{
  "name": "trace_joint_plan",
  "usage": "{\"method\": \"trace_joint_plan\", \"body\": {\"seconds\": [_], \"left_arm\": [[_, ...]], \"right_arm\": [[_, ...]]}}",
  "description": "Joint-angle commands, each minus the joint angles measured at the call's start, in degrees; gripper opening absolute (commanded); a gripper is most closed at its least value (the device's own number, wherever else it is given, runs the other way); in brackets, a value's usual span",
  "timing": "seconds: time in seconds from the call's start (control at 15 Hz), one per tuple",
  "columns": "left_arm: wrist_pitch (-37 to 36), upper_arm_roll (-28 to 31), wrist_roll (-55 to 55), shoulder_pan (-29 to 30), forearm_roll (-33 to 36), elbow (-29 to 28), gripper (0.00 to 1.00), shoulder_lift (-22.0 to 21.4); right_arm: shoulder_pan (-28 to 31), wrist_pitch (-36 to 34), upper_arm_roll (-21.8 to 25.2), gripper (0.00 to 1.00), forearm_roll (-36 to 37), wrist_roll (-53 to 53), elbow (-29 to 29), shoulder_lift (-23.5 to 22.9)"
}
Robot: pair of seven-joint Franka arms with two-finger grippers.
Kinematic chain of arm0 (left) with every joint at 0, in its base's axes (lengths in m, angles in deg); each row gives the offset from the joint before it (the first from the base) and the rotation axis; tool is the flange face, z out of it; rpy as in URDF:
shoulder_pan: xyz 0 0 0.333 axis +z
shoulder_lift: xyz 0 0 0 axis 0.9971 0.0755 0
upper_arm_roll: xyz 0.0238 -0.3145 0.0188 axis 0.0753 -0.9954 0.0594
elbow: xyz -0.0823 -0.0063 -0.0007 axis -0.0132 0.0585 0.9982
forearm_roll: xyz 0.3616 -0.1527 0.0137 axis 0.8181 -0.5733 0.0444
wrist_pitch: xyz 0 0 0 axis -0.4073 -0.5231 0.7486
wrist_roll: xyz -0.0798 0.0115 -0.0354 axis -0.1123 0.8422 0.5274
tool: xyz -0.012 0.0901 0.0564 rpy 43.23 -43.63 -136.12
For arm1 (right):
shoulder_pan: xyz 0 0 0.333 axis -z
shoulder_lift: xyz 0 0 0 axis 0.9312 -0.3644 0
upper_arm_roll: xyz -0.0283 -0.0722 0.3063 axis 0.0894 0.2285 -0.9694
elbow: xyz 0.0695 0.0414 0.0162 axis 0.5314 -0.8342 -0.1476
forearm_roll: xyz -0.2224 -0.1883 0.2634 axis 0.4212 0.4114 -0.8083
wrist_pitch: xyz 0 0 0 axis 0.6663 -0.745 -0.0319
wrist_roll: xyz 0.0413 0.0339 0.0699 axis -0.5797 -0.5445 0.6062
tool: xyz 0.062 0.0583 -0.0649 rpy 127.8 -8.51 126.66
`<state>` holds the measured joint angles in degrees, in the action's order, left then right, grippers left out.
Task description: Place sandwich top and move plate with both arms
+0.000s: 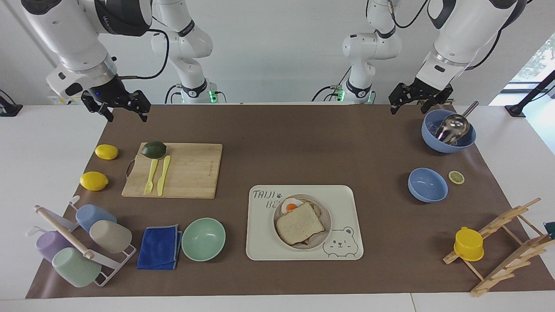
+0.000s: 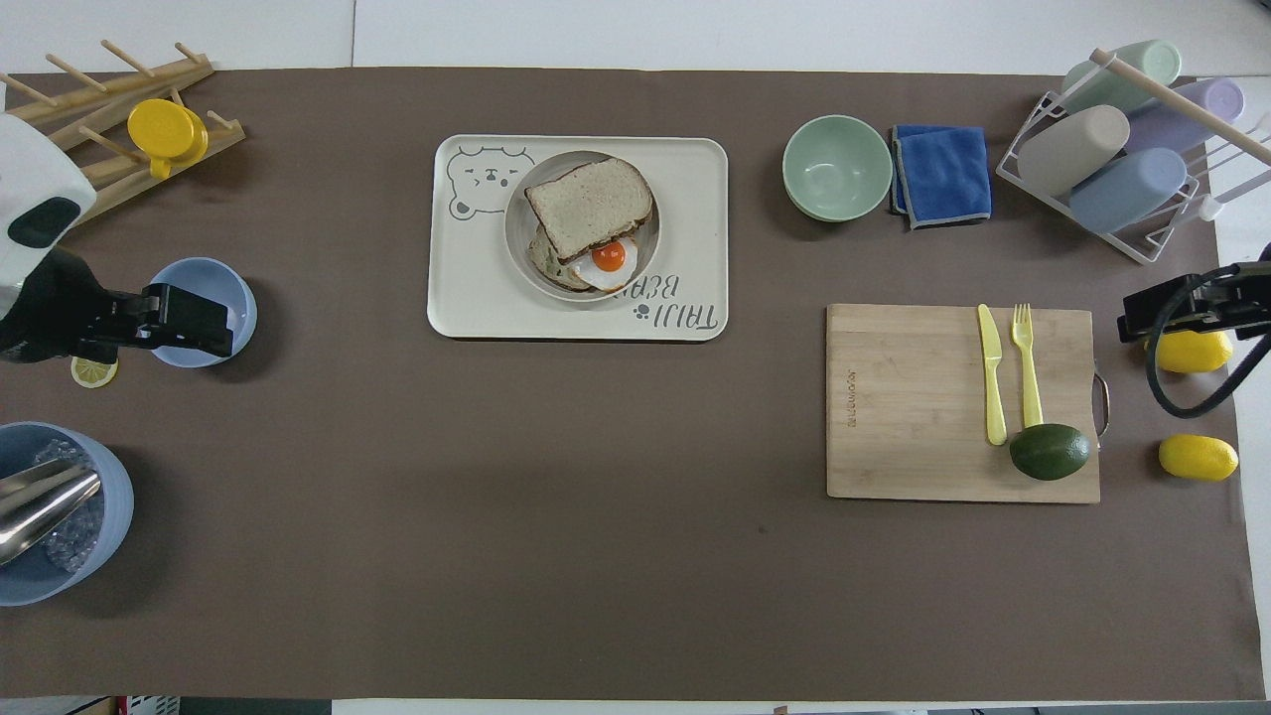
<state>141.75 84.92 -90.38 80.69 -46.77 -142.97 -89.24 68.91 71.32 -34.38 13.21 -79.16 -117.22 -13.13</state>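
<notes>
The sandwich top (image 1: 300,223) (image 2: 589,209), a pale bread slice with brown crust, lies askew on the egg toast in the plate (image 1: 328,216) (image 2: 513,233). The fried egg shows at the side nearer the robots. The plate sits on a cream bear-printed tray (image 1: 347,203) (image 2: 467,288). My left gripper (image 1: 412,104) (image 2: 223,323) hangs open and empty, high beside the small empty blue bowl. Up over the mat's corner at the right arm's end, my right gripper (image 1: 125,113) (image 2: 1142,316) waits open, holding nothing.
A cutting board (image 1: 190,171) with avocado, fork and knife lies by two lemons (image 1: 93,180). A mint bowl (image 1: 203,239), blue cloth and cup rack (image 1: 78,247) stand farther from the robots. An empty blue bowl (image 1: 427,185), lemon slice and wooden rack with a yellow cup (image 1: 468,244) are at the left arm's end.
</notes>
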Motion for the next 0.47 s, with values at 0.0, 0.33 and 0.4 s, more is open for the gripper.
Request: {"method": "trace_joint_plan", "body": {"seconds": [0.0,0.33,0.4], "left_arm": [[-0.5,0.8,0.7,-1.0,1.1,-0.2,1.0,-0.5],[-0.5,0.8,0.8,-0.9,1.1,-0.3,1.0,-0.7],[-0.5,0.7,0.9,-0.8,1.1,-0.4,1.0,-0.7]], "right_arm": [[0.3,0.8,-0.4,1.0,-1.2,-1.1,-0.4,0.5],[0.3,0.9,-0.4,1.0,-1.2,-1.1,-0.4,0.5],[0.3,0.9,-0.4,1.0,-1.3,-1.2,-0.4,0.5]]}}
